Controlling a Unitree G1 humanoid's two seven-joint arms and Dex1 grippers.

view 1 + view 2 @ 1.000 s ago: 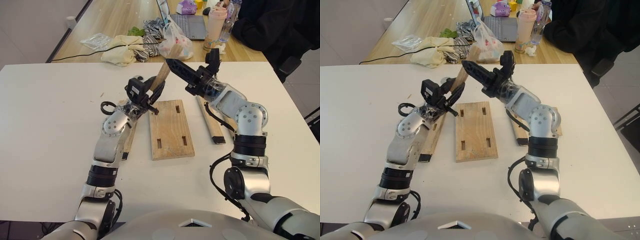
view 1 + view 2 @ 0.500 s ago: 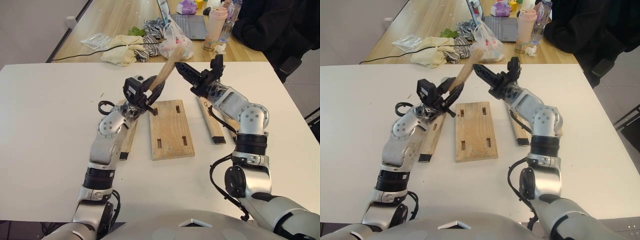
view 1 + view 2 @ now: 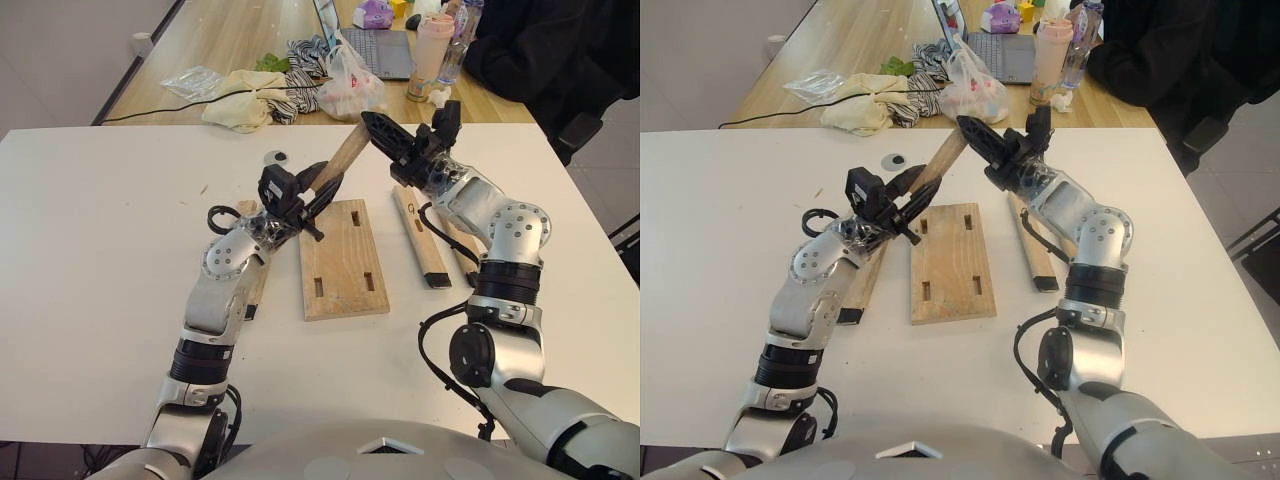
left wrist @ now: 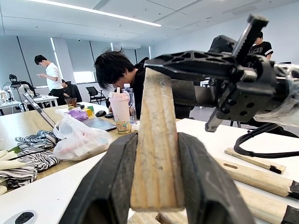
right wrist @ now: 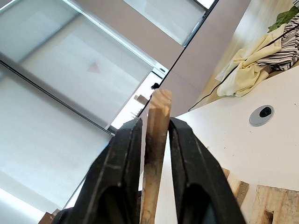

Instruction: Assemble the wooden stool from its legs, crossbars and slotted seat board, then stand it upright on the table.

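Observation:
My left gripper (image 3: 318, 203) is shut on the lower part of a wooden crossbar (image 3: 345, 157), which slants up and to the right over the far end of the slotted seat board (image 3: 343, 258). The board lies flat on the white table (image 3: 100, 250). My right gripper (image 3: 378, 128) is at the crossbar's upper end, and in the right wrist view its fingers (image 5: 124, 154) press against both sides of the crossbar (image 5: 156, 121). A leg (image 3: 420, 238) and another wooden piece (image 3: 458, 243) lie right of the board. One more piece (image 3: 255, 285) lies under my left arm.
A round grey grommet (image 3: 275, 156) sits in the table behind my left gripper. On the wooden table at the back lie clothes (image 3: 250, 95), a plastic bag (image 3: 350, 90), a laptop (image 3: 375, 45) and a cup (image 3: 432, 45). A person sits there.
My left gripper has swung the crossbar's top to the right. My right gripper, apart from the crossbar before, has moved right and now clasps its upper end.

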